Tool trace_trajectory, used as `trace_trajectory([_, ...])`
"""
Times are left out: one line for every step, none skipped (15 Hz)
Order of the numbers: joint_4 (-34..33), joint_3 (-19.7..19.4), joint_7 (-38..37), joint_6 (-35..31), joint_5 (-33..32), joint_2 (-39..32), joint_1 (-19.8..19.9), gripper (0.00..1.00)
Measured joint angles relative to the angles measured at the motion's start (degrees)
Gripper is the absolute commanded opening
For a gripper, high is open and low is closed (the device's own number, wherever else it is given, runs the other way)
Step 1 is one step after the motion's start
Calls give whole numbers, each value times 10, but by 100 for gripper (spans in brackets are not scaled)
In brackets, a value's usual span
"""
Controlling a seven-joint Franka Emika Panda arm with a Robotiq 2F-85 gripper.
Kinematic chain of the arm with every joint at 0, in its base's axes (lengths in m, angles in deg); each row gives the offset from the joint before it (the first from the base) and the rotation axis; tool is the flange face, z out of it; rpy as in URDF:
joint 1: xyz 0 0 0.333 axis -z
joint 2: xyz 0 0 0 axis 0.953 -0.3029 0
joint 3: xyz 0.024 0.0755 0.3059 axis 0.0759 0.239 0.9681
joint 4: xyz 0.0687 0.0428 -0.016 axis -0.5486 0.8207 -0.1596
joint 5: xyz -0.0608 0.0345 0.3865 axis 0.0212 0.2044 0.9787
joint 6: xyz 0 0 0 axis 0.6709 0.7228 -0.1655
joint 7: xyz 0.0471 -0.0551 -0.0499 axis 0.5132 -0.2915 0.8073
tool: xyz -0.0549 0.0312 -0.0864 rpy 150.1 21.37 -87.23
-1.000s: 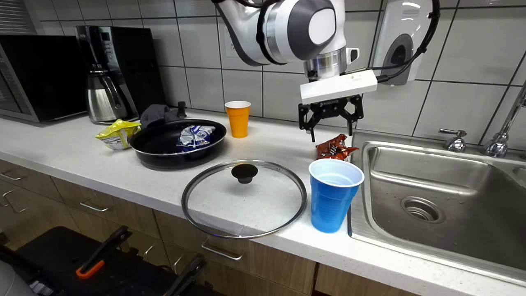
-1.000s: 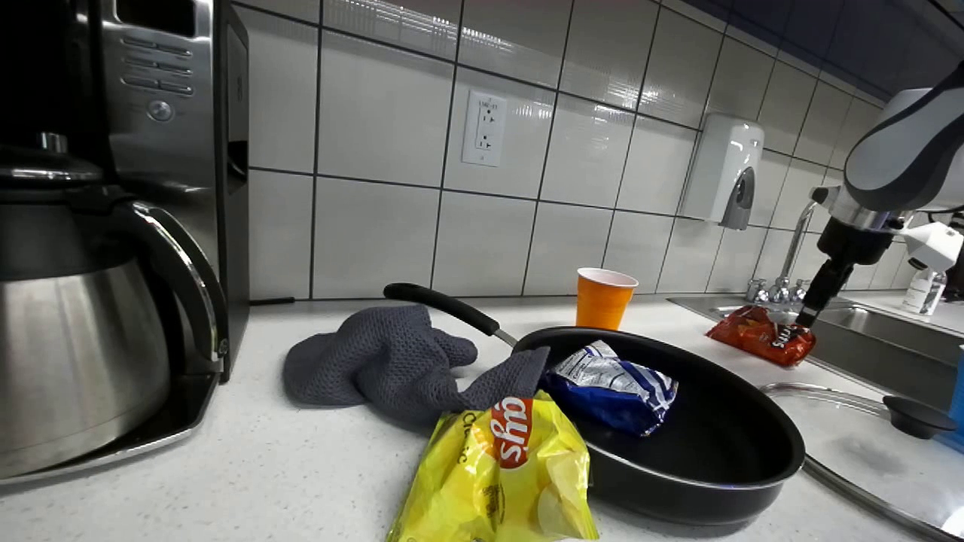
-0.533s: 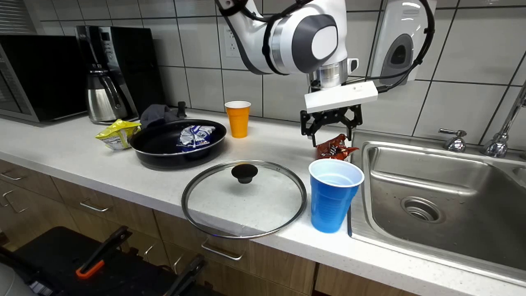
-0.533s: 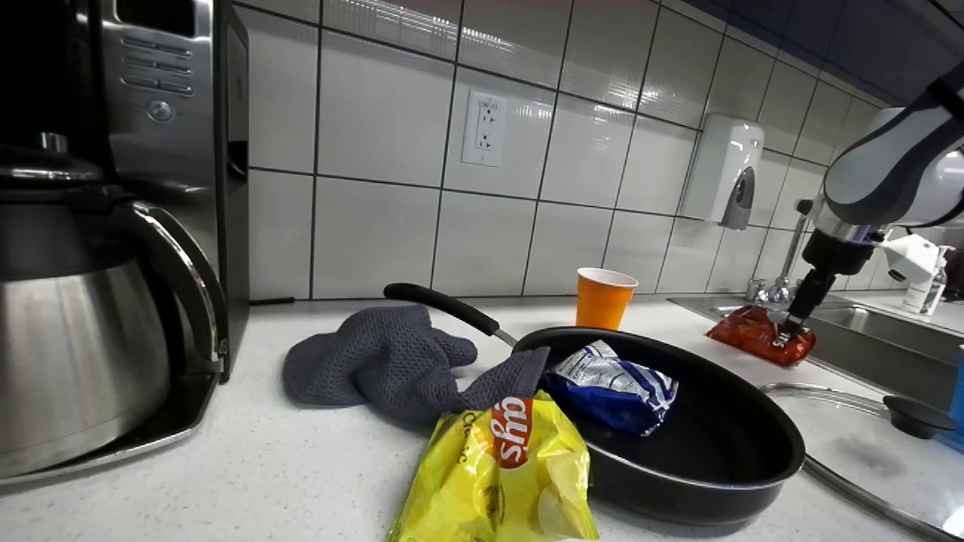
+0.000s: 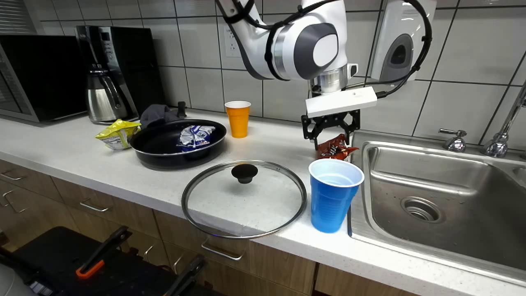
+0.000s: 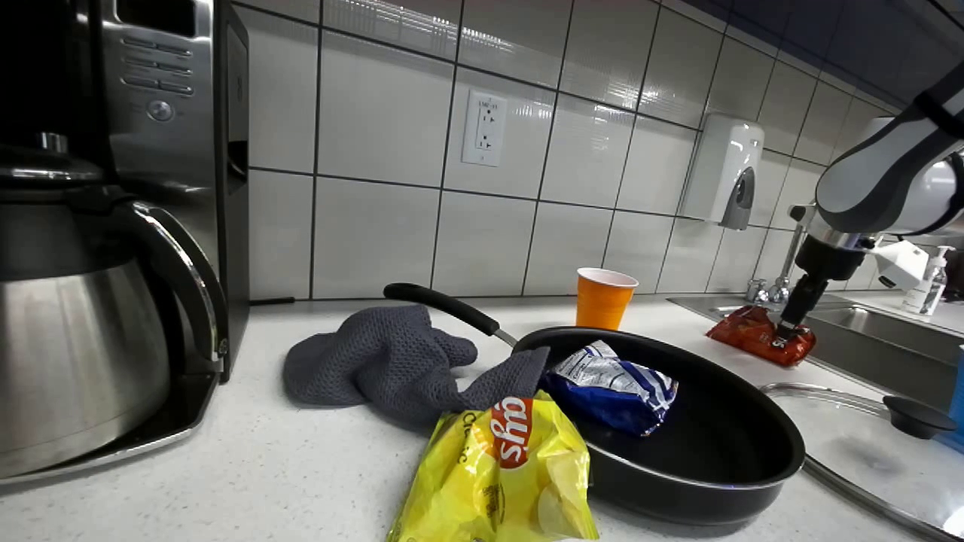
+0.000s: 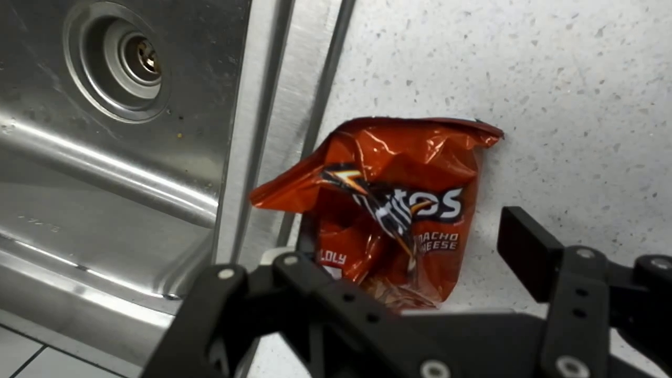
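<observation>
Just beside the sink, the end effector sits lower than a moment ago, spread wide about the Doritos Nacho Cheese bag: seemingly within grasp, ungripped.

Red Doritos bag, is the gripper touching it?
Cannot tell: in the wrist view, one finger stands apart from the bag, but the other finger overlaps the bag's edge, hiding any contact.

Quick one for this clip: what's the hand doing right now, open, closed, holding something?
Hand: open, holding nothing; jaws stand apart at the red Doritos bag, one plainly clear of it in the wrist view.
</observation>
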Motion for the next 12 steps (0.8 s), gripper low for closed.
trace_trajectory([0,0,0,-1,0,-1,1,49])
trace_trajectory([0,1,0,-1,0,-1,2,42])
trace_trajectory([0,1,0,-1,0,-2,2,33])
trace_trajectory([0,1,0,-1,0,-3,3,27])
trace_trajectory([0,1,0,-1,0,-3,3,18])
trace_trajectory([0,2,0,-1,1,-3,4,11])
trace_trajectory([0,4,0,-1,2,-3,6,3])
trace_trajectory([0,6,0,-1,2,-3,8,0])
trace_trajectory([0,8,0,-1,2,-3,11,0])
trace_trajectory([0,9,0,-1,2,-3,12,0])
trace_trajectory([0,10,0,-1,2,-3,13,0])
trace_trajectory([0,10,0,-1,2,-3,15,0])
